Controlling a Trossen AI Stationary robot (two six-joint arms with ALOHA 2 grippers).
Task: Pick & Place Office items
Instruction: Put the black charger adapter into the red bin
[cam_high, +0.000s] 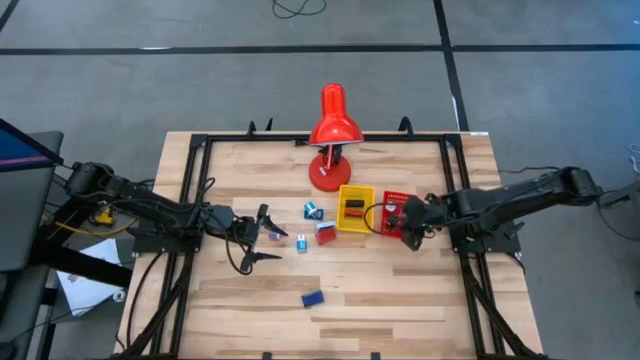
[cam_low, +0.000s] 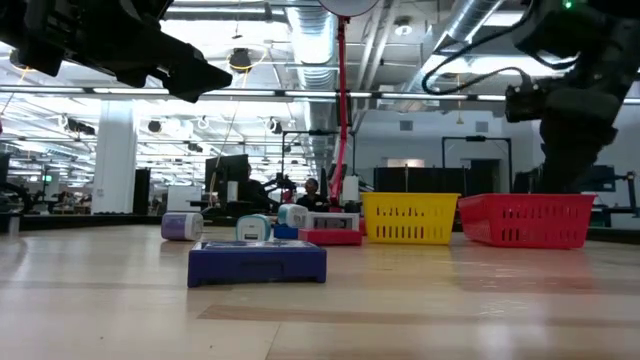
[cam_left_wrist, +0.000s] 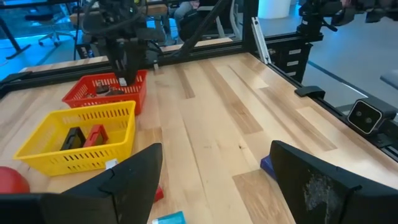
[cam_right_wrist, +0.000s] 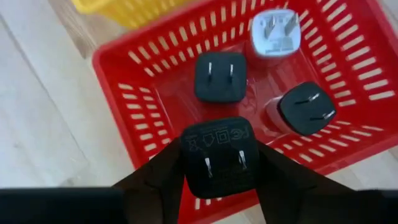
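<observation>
My right gripper (cam_right_wrist: 217, 186) hangs over the red tray (cam_high: 392, 203), shut on a black cube-like plug adapter (cam_right_wrist: 217, 155). In the red tray (cam_right_wrist: 155, 93) lie three more adapters: a black one (cam_right_wrist: 221, 76), a white one (cam_right_wrist: 273, 34) and a black-faced one (cam_right_wrist: 305, 109). My left gripper (cam_high: 262, 238) hovers open above the table's left middle, nothing between its fingers (cam_left_wrist: 134, 180). Small items lie loose on the wood: a blue piece (cam_high: 313, 211), a white-and-blue one (cam_high: 300, 242), a red one (cam_high: 326, 233) and a blue flat block (cam_high: 312, 298). My right gripper pinches the black adapter by two opposite side faces (cam_right_wrist: 186, 163) between its two fingers. The fingers come from above, slanting down. The adapter is lifted clear over the red tray's edge, its two-pronged face (cam_right_wrist: 222, 163) turned up toward the wrist camera.
A yellow tray (cam_high: 355, 208) with a black and a red piece stands just left of the red tray. The big red desk lamp (cam_high: 333, 130) stands behind them at the far edge. Black frame rails (cam_high: 195, 200) run along the table's sides. Bare wood lies toward the near edge.
</observation>
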